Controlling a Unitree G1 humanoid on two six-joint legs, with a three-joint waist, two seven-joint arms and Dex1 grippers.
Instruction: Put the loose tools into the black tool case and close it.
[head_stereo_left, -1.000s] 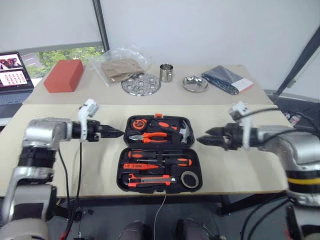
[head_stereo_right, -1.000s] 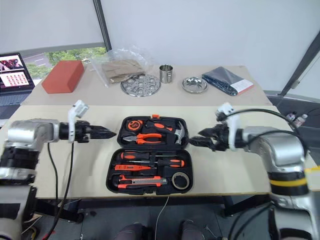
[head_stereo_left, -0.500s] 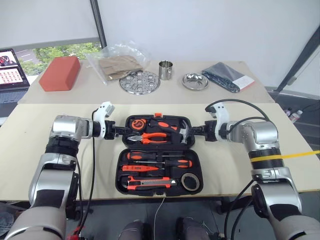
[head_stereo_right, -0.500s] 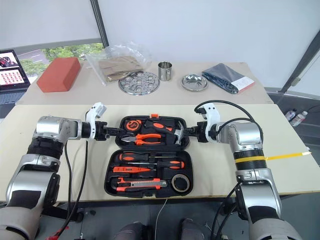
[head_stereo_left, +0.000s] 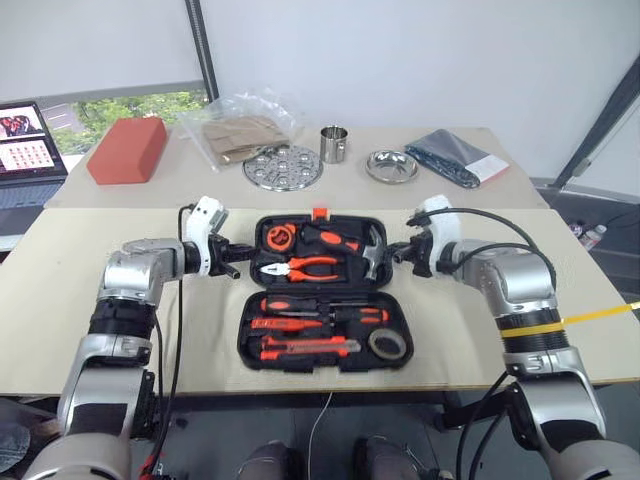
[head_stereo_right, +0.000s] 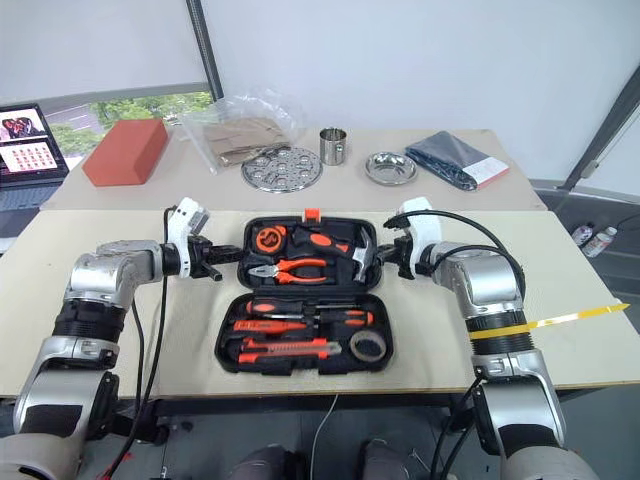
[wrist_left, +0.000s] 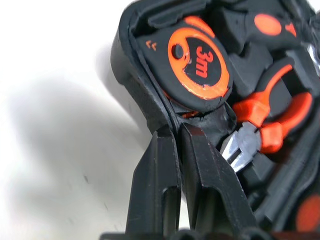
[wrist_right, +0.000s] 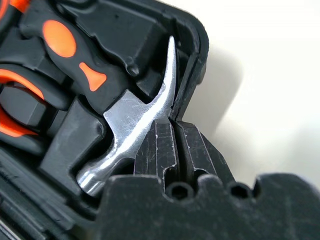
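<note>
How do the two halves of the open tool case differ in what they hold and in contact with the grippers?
The far half holds tape measure, pliers and hammer; the near half holds screwdrivers, knife and tape roll. Left gripper and right gripper pinch the far half's rims; the near half is untouched. Both lie open.

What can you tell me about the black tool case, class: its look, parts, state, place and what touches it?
The black tool case is a moulded plastic clamshell lying open on the near table. It has an orange latch on its far edge. Orange-and-black tools fill its recesses: tape measure, pliers and hammer in the far half. The left gripper and right gripper are shut on that half's side rims.
</note>
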